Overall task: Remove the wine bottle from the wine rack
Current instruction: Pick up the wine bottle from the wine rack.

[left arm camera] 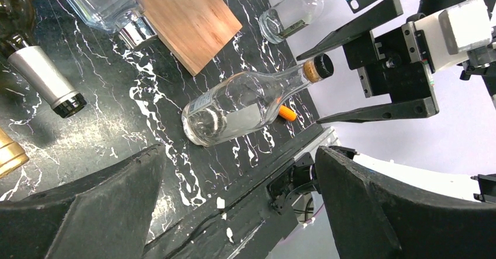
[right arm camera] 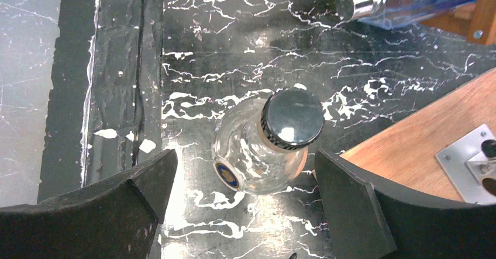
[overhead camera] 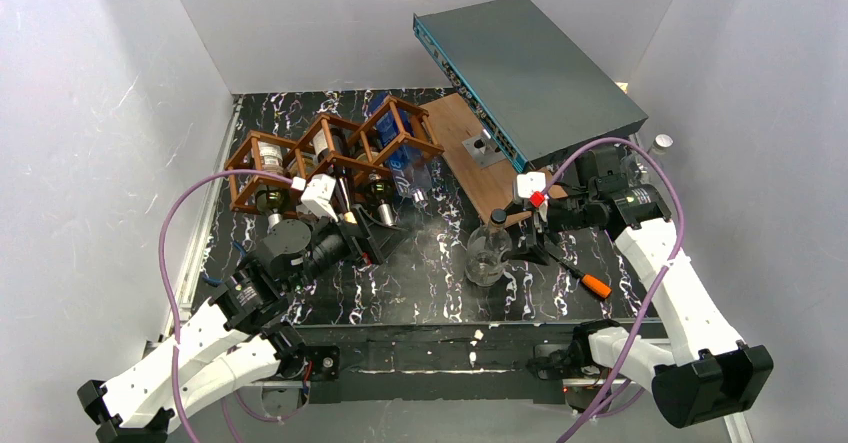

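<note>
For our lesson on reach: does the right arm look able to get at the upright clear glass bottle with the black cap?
Probably yes. The right gripper hangs open with the clear glass bottle's black cap just beyond its fingertips, and nothing blocks the way.

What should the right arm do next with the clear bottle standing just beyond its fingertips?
Probably move the right gripper left onto the bottle's cap and neck, and close it. The bottle stands upright on the table, apart from the rack, and the open fingers are just to the right of its cap without touching. A sideways pull could tip it.
</note>
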`<move>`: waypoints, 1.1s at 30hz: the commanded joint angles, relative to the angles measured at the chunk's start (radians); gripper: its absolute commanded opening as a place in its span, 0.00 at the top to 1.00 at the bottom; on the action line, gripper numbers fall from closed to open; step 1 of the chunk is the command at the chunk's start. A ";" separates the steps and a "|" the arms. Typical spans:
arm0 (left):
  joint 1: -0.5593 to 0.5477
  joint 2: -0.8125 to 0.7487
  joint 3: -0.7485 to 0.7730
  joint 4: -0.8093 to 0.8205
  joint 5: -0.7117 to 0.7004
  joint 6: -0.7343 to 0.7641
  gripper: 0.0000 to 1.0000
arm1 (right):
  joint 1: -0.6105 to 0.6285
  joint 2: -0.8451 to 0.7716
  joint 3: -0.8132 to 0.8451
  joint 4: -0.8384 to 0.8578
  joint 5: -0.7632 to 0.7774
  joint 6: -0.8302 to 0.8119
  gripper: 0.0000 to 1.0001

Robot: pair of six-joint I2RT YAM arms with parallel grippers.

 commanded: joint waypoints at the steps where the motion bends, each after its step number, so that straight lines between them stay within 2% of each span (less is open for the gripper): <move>1: -0.005 -0.006 -0.003 0.020 0.001 -0.012 0.02 | 0.000 0.020 0.083 -0.007 -0.055 -0.013 0.04; 8: -0.005 -0.003 0.001 0.024 0.001 -0.018 0.02 | 0.036 0.073 0.134 0.057 -0.040 0.048 0.08; 15: -0.005 0.000 -0.002 0.030 0.001 -0.023 0.02 | 0.075 0.079 0.104 0.090 -0.012 0.063 0.16; 26: -0.005 0.010 -0.005 0.041 0.004 -0.029 0.02 | 0.099 0.078 0.078 0.129 0.035 0.081 0.41; 33: -0.005 0.002 -0.009 0.040 0.005 -0.031 0.02 | 0.100 0.069 0.069 0.122 0.054 0.073 0.62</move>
